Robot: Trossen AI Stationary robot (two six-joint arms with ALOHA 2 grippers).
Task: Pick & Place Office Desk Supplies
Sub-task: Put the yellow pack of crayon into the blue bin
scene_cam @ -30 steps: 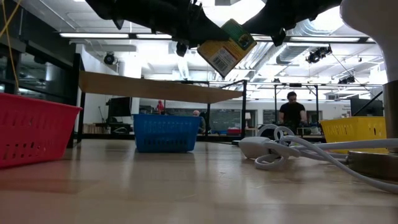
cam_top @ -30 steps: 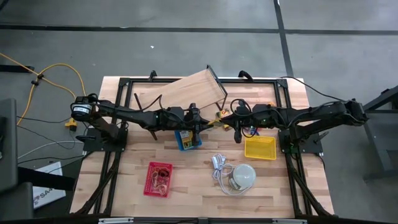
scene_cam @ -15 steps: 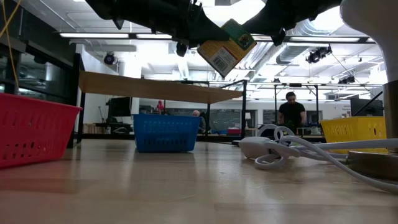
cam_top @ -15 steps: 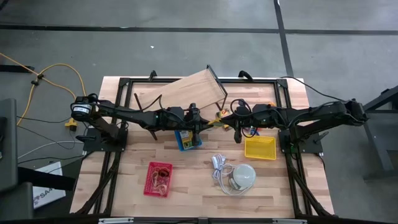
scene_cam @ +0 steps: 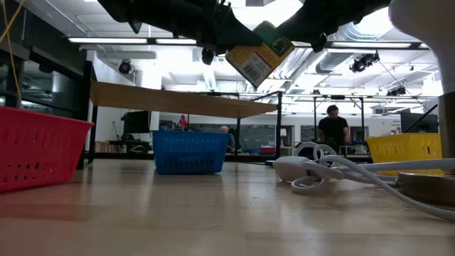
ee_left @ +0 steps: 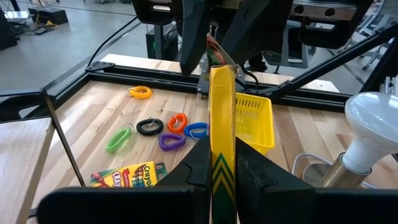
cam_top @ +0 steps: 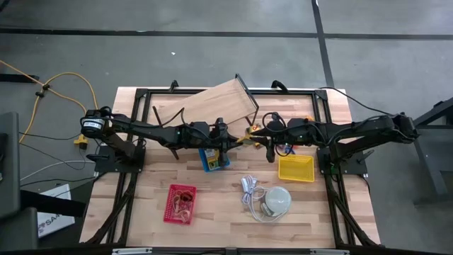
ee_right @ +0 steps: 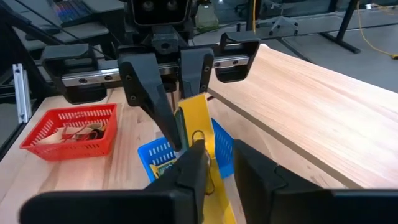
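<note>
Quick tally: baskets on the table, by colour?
red basket: 1
blue basket: 1
yellow basket: 1
Total: 3

Wood-plank table (cam_top: 226, 205); glossy plastic baskets (cam_top: 180, 204)
</note>
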